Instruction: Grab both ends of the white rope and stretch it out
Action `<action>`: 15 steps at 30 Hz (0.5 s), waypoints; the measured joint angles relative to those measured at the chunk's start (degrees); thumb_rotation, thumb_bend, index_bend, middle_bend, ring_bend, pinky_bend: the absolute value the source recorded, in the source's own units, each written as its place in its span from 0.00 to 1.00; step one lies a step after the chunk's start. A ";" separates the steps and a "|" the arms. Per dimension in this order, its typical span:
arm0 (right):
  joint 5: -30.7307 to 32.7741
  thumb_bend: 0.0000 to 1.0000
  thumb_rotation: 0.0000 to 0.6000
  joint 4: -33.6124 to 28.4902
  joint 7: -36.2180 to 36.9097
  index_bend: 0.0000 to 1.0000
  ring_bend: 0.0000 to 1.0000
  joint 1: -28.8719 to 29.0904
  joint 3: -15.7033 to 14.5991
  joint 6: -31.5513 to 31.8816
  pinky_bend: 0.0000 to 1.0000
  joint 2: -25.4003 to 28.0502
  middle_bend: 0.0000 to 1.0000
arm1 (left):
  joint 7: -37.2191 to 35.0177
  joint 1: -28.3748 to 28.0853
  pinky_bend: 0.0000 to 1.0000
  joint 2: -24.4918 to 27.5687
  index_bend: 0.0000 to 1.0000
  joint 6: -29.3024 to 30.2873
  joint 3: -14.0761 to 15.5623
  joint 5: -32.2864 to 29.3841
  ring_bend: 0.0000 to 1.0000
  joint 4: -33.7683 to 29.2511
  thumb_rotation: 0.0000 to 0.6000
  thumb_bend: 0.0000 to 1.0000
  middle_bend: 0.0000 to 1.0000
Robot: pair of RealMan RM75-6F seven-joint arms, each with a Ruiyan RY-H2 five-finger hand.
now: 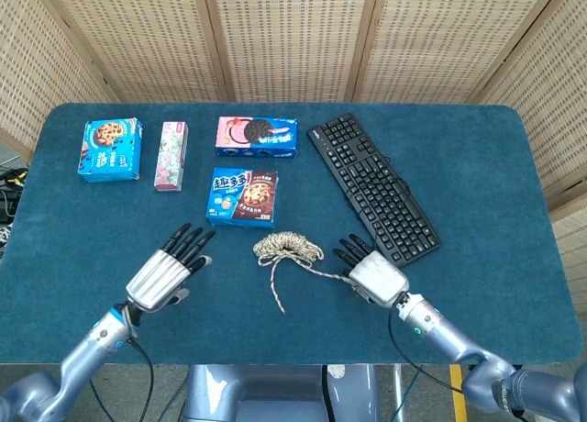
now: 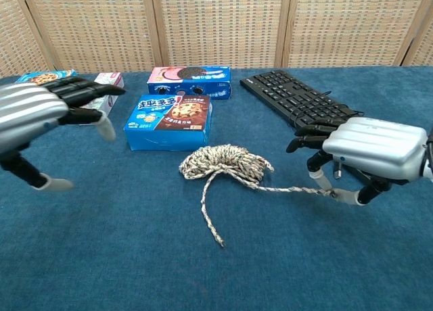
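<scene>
Right hand (image 2: 369, 152) pinching one end of the white rope (image 2: 226, 163) near the keyboard (image 1: 374, 190), left hand (image 1: 168, 272) spread, holding nothing, over the blue table (image 1: 477, 165)

Bright, even, diffuse light, soft faint shadows, both views sharp without glare.

Blue-clothed table (image 1: 477, 165): four boxes, apparently snacks; keyboard (image 1: 374, 190); white rope (image 1: 286, 250)
</scene>
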 measured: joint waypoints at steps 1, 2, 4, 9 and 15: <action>0.07 0.72 1.00 0.21 0.34 0.61 0.00 -0.04 0.01 0.01 0.00 -0.02 0.12 | -0.38 -1.17 0.00 -1.09 0.40 -0.63 -0.09 0.58 0.00 1.02 1.00 0.19 0.00; 0.23 0.72 1.00 0.46 0.73 0.61 0.00 -0.07 0.05 -0.05 0.00 -0.08 0.12 | -0.88 -2.57 0.00 -2.44 0.41 -1.47 -0.22 1.16 0.00 2.17 1.00 0.20 0.00; 0.51 0.72 1.00 0.69 1.27 0.61 0.00 -0.10 0.20 -0.11 0.00 -0.21 0.12 | -1.42 -4.35 0.00 -4.20 0.42 -3.01 -0.44 1.56 0.00 3.32 1.00 0.22 0.00; 0.96 0.72 1.00 1.19 2.51 0.61 0.00 -0.11 0.53 -0.20 0.00 -0.59 0.12 | -1.75 -8.09 0.00 -8.18 0.45 -6.63 -0.92 1.57 0.00 5.31 1.00 0.25 0.00; 1.39 0.72 1.00 1.57 3.13 0.61 0.00 0.20 0.65 -1.09 0.00 -0.86 0.12 | -0.98 -12.09 0.00 -12.92 0.49 -10.53 -1.29 0.91 0.00 8.63 1.00 0.28 0.00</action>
